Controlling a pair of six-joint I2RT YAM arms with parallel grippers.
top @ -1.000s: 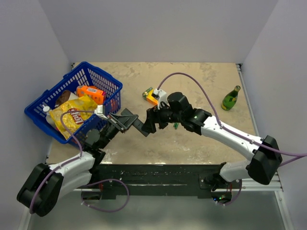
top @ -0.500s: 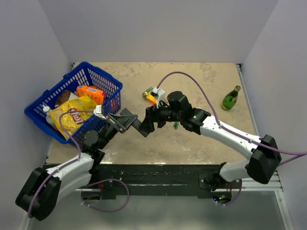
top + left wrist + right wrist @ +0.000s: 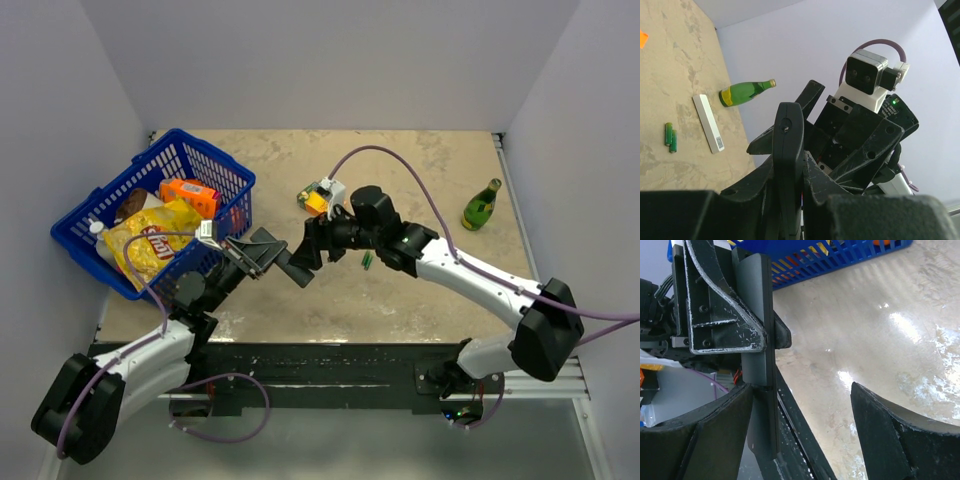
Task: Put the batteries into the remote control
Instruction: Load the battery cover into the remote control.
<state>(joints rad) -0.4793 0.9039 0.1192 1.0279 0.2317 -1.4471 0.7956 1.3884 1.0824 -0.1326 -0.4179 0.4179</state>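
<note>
Remote control point(image 3: 283, 258) — slim black bar, held clear of the desk point(image 3: 420, 160) between the two arms, towards the near middle of the workspace. It is clamped by the left gripper point(image 3: 262, 250), whose scuffed black fingers point(image 3: 722, 305) are seen pressed against its flat faces in the right wrist view. In the left wrist view the bar is presented edge-on.

Right gripper point(image 3: 310, 245) — spread wide, nothing grasped. It is pointed at the left gripper, and the free end of the remote control is taken into the gap between its fingers. The bar is set close against the inner face of one finger point(image 3: 715, 440) and well apart from the other. Whether the near finger is touched cannot be told.

Batteries point(image 3: 367, 261) — two short dark-green cylinders, laid side by side and touching on the desk, just beside the right forearm in the top view.

White bar point(image 3: 708, 123) — flat and rectangular, laid on the desk between the batteries and the green glass bottle point(image 3: 481, 205).

Green glass bottle: laid on its side near the right edge of the desk, yellow label shown.

Blue basket point(image 3: 220, 170) — plastic mesh, placed at the left of the desk. A yellow Lay's bag point(image 3: 150, 245) and an orange carton point(image 3: 188, 195) are held inside.

Small orange object point(image 3: 316, 203): laid on the desk just behind the right wrist.
</note>
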